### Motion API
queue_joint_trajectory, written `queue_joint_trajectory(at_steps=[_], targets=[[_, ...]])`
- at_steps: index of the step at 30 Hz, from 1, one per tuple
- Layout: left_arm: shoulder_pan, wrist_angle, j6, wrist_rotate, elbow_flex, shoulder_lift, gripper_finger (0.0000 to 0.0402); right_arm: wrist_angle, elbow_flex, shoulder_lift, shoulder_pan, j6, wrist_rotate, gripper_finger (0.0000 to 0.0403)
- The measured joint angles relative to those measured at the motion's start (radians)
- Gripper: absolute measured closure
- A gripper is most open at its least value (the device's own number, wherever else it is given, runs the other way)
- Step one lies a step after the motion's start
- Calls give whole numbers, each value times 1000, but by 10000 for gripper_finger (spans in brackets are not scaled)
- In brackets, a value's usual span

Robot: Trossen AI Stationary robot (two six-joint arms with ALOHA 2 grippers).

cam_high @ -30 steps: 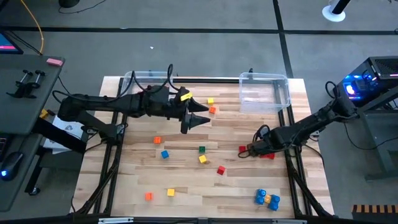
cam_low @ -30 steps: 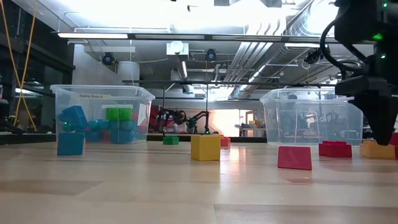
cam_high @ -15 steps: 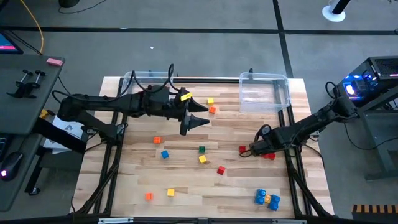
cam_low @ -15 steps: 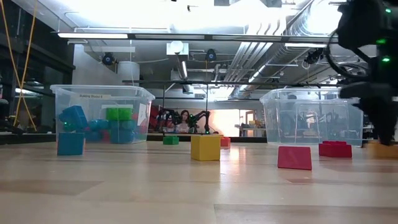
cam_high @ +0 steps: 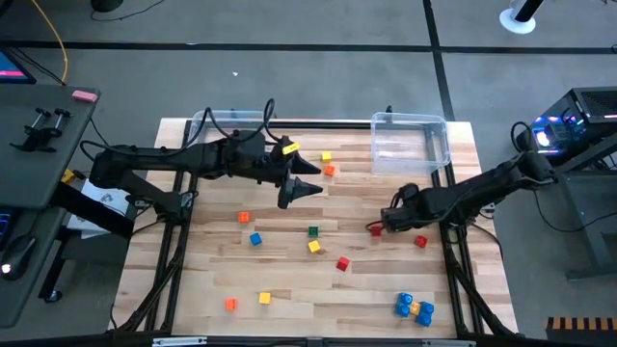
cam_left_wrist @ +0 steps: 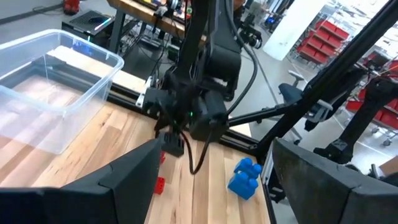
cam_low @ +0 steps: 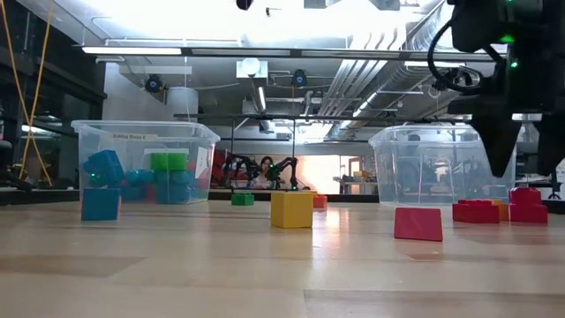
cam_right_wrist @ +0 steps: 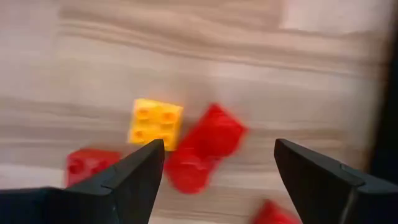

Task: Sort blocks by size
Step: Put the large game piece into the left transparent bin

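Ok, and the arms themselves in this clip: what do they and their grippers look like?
Both arms are dark, near-black jointed links with black cables looping along them. The left gripper ends in two tapered black fingers, and a yellow tag sits on its wrist. The right gripper is the same dark build; its fingers look flat and wedge-shaped. Small green lights glow on the right arm.

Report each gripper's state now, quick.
Left gripper: open, holding nothing, hovering mid-table.
Right gripper: open, holding nothing, above a red block and a yellow block.
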Motion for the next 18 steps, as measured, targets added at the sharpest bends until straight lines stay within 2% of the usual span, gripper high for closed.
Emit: queue_joint_trajectory(at_steps=[5,13,18], targets=[[0,-7,2,0,0,0,106,-56,-2,0,-1,134,-5,100],[0,-8,9,0,0,0,106,67,-106,2,-4,343,-12,100],[0,-22,19,0,0,0,106,116,-144,2,-4,399,5,106]])
